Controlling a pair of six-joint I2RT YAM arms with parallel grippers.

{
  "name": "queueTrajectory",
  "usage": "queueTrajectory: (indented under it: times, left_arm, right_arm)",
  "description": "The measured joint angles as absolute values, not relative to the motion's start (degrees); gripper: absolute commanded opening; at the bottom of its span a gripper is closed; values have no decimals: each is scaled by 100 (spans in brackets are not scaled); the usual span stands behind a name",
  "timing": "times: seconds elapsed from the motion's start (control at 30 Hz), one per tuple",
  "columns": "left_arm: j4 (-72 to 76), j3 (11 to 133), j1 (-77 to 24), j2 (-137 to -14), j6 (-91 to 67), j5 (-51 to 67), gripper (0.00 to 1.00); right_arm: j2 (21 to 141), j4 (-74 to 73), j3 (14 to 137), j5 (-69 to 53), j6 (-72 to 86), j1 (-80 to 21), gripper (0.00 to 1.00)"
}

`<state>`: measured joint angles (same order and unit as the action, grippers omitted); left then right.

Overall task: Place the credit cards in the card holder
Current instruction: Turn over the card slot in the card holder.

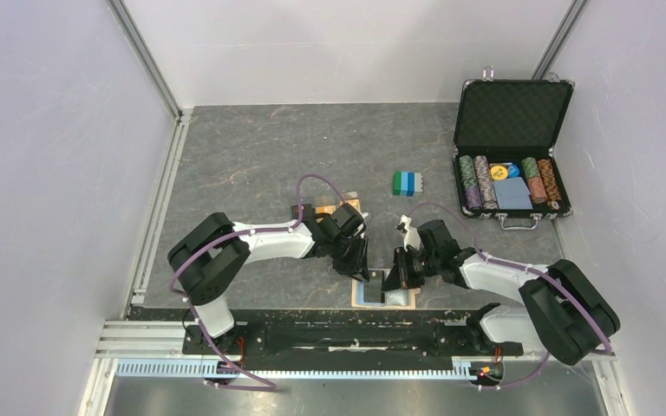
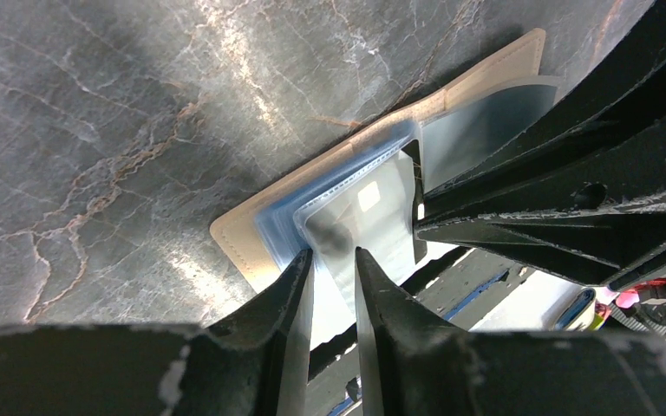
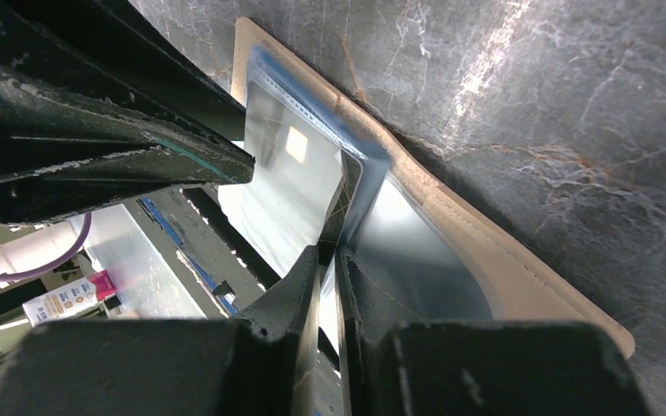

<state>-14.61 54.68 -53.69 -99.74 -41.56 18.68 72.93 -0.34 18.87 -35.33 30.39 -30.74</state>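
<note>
Left gripper (image 2: 333, 256), jaws narrow (grip unconfirmed), straddled the dark credit card (image 2: 364, 227) lying lengthwise ahead into the card holder (image 2: 236, 243).

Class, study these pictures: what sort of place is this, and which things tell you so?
Probably a robot test cell: plain white walls in a metal frame close in a table, two arms are bolted to its near edge, and props such as a chip case and blocks are laid out.

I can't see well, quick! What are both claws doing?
Left gripper: nearly shut around a wallet sleeve; grip cannot be told.
Right gripper: shut on the wallet's sleeve.
</note>
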Motion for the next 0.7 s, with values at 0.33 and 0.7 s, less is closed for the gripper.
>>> queueTrajectory:
  times: [0.33, 0.7]
  left_arm:
    - [-1070, 5256, -5330, -9918, -4239, 2012, 29]
    - [-703, 5017, -5306, -9644, -4285, 2180, 29]
  right_arm:
    - [7354, -1, 1883, -3533, 3041, -3052, 4]
    - [7376, 67, 1863, -3575, 3046, -3050, 6]
